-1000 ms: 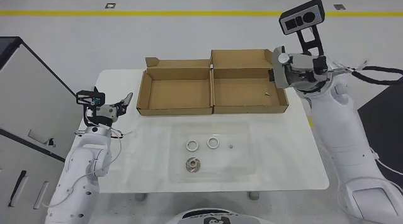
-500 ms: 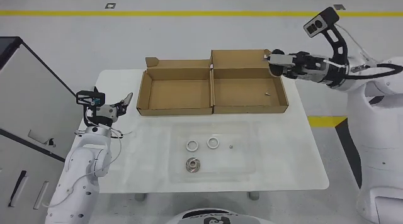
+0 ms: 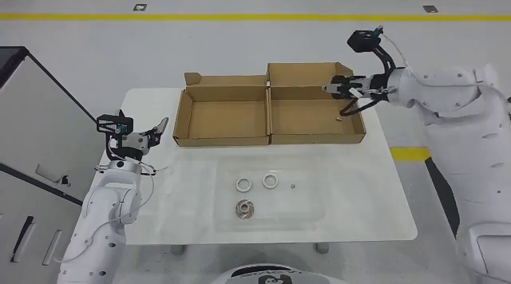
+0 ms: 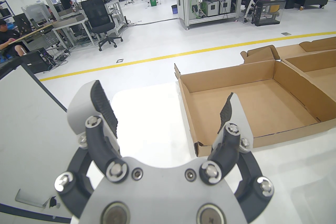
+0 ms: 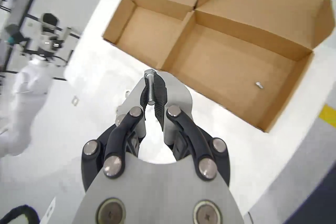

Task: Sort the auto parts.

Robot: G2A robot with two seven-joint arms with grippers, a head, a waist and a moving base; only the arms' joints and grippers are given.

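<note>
I'm holding a bolt (image 5: 150, 84) in the right gripper (image 5: 155, 87). The pads are clamping tight on the threaded shank, with the hex head poking past the tips. It's hanging over the right-hand cardboard box (image 5: 223, 62), where a small screw (image 5: 259, 85) is already lying. I'm guessing it's stiff steel and light, but threads can roll between pads, so pinching mid-shank seems safest. The left gripper (image 4: 162, 93) is sitting wide open and empty beside the left box (image 4: 252, 104). I'm not spotting any readable print on the bolt or the boxes.
</note>
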